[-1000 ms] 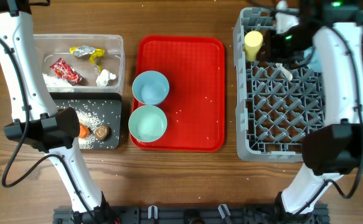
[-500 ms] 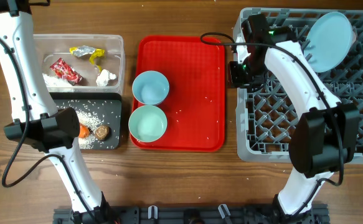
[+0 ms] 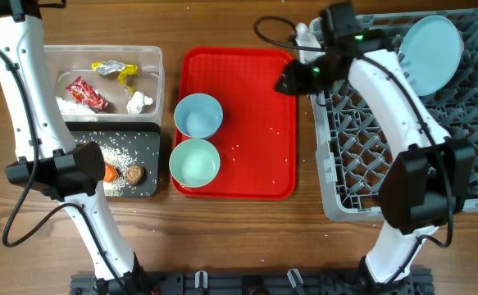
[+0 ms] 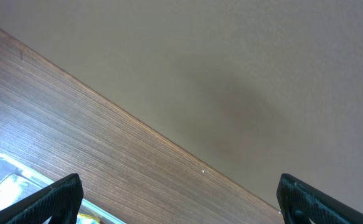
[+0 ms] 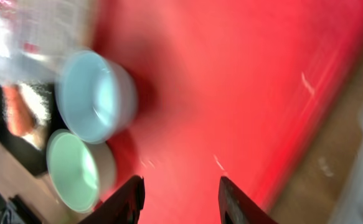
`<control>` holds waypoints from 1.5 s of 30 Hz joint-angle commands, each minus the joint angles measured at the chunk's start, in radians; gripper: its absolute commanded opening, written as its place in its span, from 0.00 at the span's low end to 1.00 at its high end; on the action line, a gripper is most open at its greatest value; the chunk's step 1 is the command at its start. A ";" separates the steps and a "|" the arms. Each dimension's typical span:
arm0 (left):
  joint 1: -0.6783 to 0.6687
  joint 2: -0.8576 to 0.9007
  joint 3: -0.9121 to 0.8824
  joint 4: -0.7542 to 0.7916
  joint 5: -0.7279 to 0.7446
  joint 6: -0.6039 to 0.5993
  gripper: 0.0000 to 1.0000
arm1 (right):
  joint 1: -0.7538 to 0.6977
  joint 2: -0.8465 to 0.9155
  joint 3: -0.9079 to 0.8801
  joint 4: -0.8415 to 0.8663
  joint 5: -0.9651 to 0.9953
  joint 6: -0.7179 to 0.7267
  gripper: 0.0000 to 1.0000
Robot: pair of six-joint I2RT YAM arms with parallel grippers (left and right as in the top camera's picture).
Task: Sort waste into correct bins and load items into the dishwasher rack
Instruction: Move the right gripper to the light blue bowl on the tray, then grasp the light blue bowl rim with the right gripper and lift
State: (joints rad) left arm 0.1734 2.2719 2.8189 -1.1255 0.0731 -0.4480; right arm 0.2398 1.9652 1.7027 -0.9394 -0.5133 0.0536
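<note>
The light blue bowl and the mint bowl sit on the left side of the red tray. My right gripper hovers over the tray's far right edge, beside the grey dishwasher rack. In the blurred right wrist view it is open and empty above bare red tray, with the blue bowl and the mint bowl ahead. A light blue plate leans in the rack's far corner. My left gripper is wide open over the table's far edge.
The clear tub holds a red wrapper, a silver-yellow wrapper, a white tissue and some rice. The black tray carries rice, a carrot and a brown lump. A few rice grains dot the red tray.
My right arm has swung left from over the rack to the red tray's right edge, uncovering the plate in the rack. The left arm has stayed still.
</note>
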 commanded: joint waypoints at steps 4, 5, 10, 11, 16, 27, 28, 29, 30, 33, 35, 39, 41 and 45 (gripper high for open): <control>0.008 0.006 -0.005 0.002 0.005 -0.006 1.00 | 0.248 0.014 0.014 0.275 0.342 0.103 0.53; 0.008 0.006 -0.005 0.002 0.005 -0.006 1.00 | 0.274 0.019 0.010 0.290 0.408 0.107 0.54; 0.008 0.006 -0.005 0.002 0.005 -0.006 1.00 | 0.364 0.111 0.005 0.348 0.484 0.118 0.54; 0.008 0.006 -0.005 0.002 0.005 -0.006 1.00 | 0.364 0.132 0.005 0.346 0.483 0.134 0.54; 0.008 0.006 -0.005 0.002 0.005 -0.005 1.00 | 0.364 0.211 0.004 0.340 0.373 0.134 0.54; 0.008 0.006 -0.005 0.002 0.005 -0.005 1.00 | 0.381 0.261 0.003 0.294 0.327 0.216 0.44; 0.008 0.006 -0.005 0.002 0.005 -0.005 1.00 | 0.381 0.262 0.003 0.294 0.322 0.216 0.44; 0.008 0.006 -0.005 0.002 0.005 -0.005 1.00 | 0.381 0.262 0.003 0.296 0.317 0.216 0.43; 0.008 0.006 -0.005 0.002 0.005 -0.005 1.00 | 0.382 0.262 0.003 0.296 0.316 0.218 0.40; 0.008 0.006 -0.005 0.002 0.005 -0.006 1.00 | 0.385 0.263 0.003 0.296 0.317 0.243 0.33; 0.008 0.006 -0.005 0.002 0.005 -0.006 1.00 | 0.385 0.263 0.001 0.297 0.317 0.243 0.31; 0.008 0.006 -0.005 0.002 0.005 -0.006 1.00 | 0.386 0.263 -0.010 0.297 0.320 0.291 0.20; 0.008 0.006 -0.005 0.002 0.005 -0.005 1.00 | 0.386 0.263 -0.010 0.298 0.320 0.291 0.16; 0.008 0.006 -0.005 0.002 0.005 -0.005 1.00 | 0.386 0.263 -0.010 0.298 0.320 0.291 0.05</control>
State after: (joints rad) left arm 0.1734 2.2719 2.8189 -1.1255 0.0731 -0.4480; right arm 0.6186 2.2112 1.7058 -0.6456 -0.1825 0.3347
